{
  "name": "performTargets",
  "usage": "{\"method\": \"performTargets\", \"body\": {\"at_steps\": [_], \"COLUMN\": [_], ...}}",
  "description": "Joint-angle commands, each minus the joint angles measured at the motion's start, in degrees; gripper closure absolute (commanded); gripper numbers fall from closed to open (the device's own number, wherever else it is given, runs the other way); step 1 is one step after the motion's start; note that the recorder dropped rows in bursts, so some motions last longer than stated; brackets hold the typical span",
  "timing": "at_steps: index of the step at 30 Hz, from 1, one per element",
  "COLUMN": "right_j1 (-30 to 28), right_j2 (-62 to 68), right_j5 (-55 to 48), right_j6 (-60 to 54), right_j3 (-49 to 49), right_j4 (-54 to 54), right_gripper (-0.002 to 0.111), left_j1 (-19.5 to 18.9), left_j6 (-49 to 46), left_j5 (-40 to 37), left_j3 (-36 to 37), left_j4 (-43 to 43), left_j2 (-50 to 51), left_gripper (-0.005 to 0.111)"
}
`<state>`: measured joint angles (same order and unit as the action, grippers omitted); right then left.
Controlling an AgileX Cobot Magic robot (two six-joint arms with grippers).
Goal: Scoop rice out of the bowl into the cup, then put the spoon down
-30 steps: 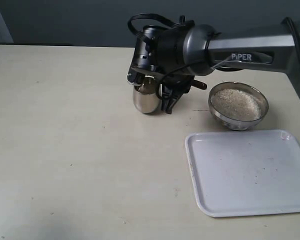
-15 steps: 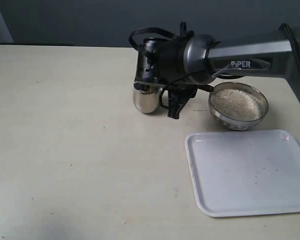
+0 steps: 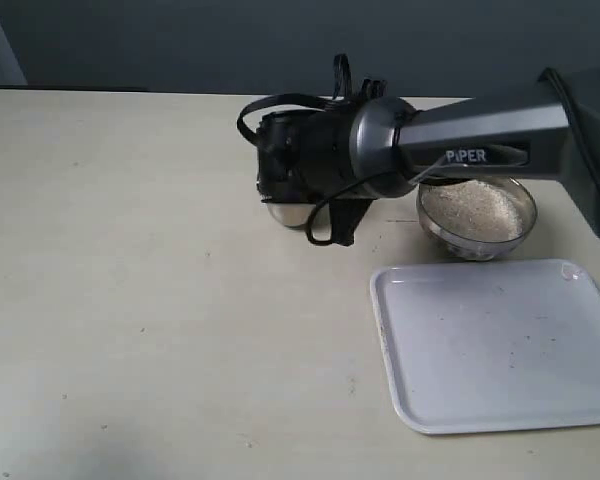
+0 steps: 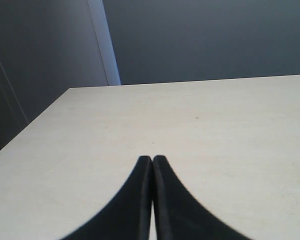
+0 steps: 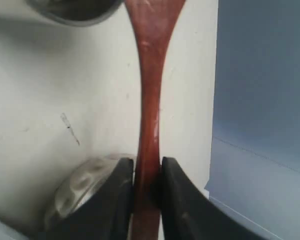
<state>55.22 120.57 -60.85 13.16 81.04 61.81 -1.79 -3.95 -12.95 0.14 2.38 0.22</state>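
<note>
My right gripper is shut on the thin handle of the reddish-brown wooden spoon. The handle widens toward the scoop beside the rim of the steel cup; the scoop itself runs out of the frame. In the exterior view the right wrist hangs over the cup and hides all but its lower edge, and it hides the spoon too. The steel bowl stands to the right, holding a heap of white rice. My left gripper is shut on nothing above bare table.
A white rectangular tray lies at the front right, just in front of the bowl. The bowl's dimpled side shows close to my right fingers. A dark wall backs the table's far edge.
The right wrist has rolled and shifted left and down over the cup, which now shows far less. The bowl, tray and rice have not moved.
</note>
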Motion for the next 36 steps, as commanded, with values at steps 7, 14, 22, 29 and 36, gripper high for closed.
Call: {"method": "performTargets", "body": {"at_steps": [7,14,22,29,36], "right_j1": [0.8,0.8,3.6,3.6,3.5], "right_j2": [-0.3,-0.3,-1.9,-2.1,-2.1], "right_j5": [-1.4,-1.7,0.3,0.7,1.5], "right_j6": [4.9,8.6,16.4,16.5,16.5], "right_j3": [-2.6,-3.8,-9.7,-10.6,-10.6], "right_j4": [6.7,11.2,20.4,20.1,20.0], "right_gripper": [0.109,0.109,0.109,0.109,0.109], "left_j1": [0.3,0.3,0.3,0.3,0.3], "left_j6": [0.3,0.3,0.1,0.1,0.1], "left_j5": [0.6,0.6,0.6,0.6,0.6], "left_j3": [-0.1,-0.1,-0.1,-0.1,-0.1], "left_j4": [-0.2,-0.2,-0.2,-0.2,-0.2], "left_j2": [-0.2,-0.2,-0.2,-0.2,-0.2], "left_gripper": [0.106,0.106,0.106,0.106,0.106]}}
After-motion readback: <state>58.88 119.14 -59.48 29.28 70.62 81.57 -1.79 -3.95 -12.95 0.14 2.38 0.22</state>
